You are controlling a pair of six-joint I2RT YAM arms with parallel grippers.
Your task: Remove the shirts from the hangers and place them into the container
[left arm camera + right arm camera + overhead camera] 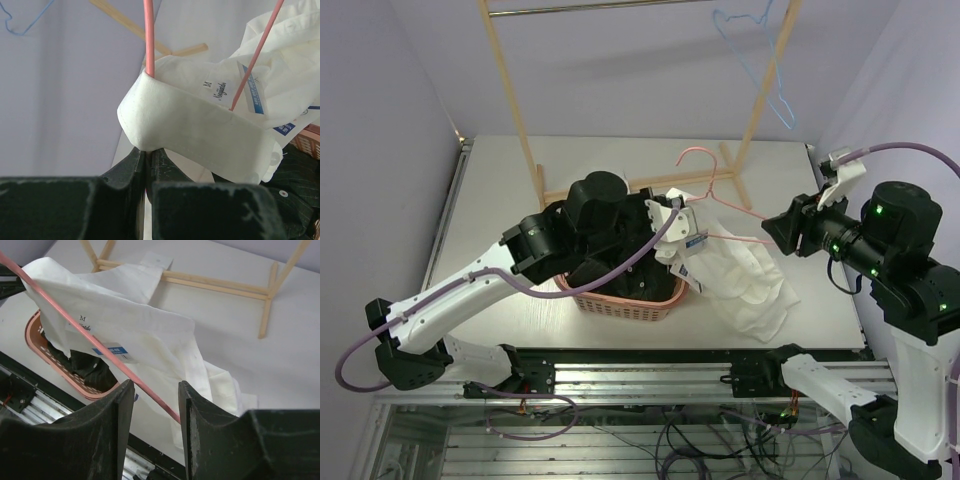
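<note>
White table [490, 190], we log: left gripper [148, 162] clamped tight on collar of cream shirt [200, 125]; right gripper [156, 387], at its three o'clock, jaws apart astride pink hanger [148, 40].

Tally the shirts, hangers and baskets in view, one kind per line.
Shirts: 2 (cream shirt, dark shirt)
Hangers: 2 (pink hanger, blue hanger)
Baskets: 1 (pink basket)
Total: 5
</note>
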